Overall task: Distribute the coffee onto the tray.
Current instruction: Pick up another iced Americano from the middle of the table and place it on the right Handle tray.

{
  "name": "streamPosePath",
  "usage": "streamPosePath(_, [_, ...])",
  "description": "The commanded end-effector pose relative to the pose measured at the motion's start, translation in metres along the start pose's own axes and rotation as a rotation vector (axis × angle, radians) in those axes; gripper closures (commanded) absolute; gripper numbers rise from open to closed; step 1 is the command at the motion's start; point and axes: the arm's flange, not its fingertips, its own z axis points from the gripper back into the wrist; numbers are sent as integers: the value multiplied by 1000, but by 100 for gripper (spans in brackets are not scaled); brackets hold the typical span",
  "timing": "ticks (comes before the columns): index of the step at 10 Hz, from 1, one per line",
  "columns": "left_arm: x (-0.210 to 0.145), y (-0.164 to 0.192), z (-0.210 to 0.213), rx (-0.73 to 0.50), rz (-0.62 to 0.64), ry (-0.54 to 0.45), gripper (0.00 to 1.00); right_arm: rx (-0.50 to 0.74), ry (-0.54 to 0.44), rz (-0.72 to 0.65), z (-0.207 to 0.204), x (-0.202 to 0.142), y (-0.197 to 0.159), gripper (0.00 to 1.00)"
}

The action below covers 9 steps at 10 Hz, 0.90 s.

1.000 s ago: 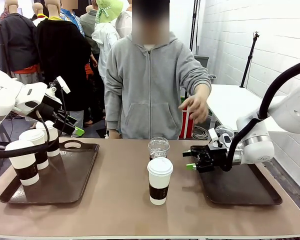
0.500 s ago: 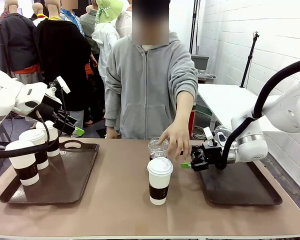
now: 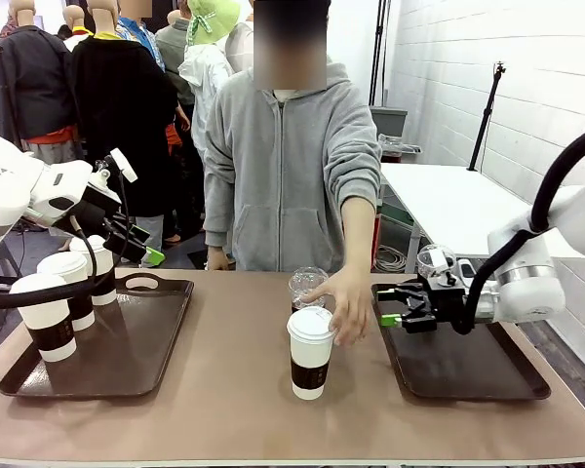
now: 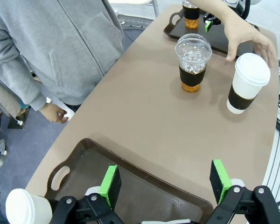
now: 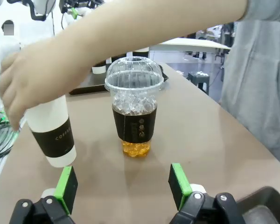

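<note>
One white lidded cup with a brown sleeve (image 3: 312,352) stands mid-table, with a person's hand (image 3: 347,306) against its lid. Just behind it is a clear dome-lidded cup (image 3: 309,287) of amber liquid. Three more white cups (image 3: 45,317) stand on the left tray (image 3: 127,361). A second clear cup (image 3: 436,261) sits at the back of the right tray (image 3: 468,375). My left gripper (image 3: 141,249) hangs open above the left tray. My right gripper (image 3: 395,314) is open over the right tray's left rim, facing the clear cup (image 5: 134,112), the white cup (image 5: 51,135) and the hand (image 5: 30,86).
The person in a grey hoodie (image 3: 288,166) stands at the far edge, one arm stretched across the table. In the left wrist view the bare brown table (image 4: 144,121) lies between the left tray (image 4: 84,163) and the middle cups (image 4: 192,65). A white side table (image 3: 448,200) stands at back right.
The person's hand came down past the clear cup to the white cup's lid. My right gripper moved toward the cups, then drew back to the right. The left arm stayed still.
</note>
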Motion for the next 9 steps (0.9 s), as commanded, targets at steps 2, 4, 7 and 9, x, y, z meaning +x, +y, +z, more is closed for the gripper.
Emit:
streamPosePath(2, [-3,4,-2,-11,-17,-25,0,-30,-19,25,0,2,15,0])
streamPosePath(4, [-3,4,-2,-11,-17,-25,0,-15,-2,-1,8,1,8,0])
streamPosePath(7, [-3,4,-2,-11,-17,-25,0,-15,-2,-1,8,1,8,0])
streamPosePath(9, [-3,4,-2,-11,-17,-25,0,-15,-2,-1,8,1,8,0])
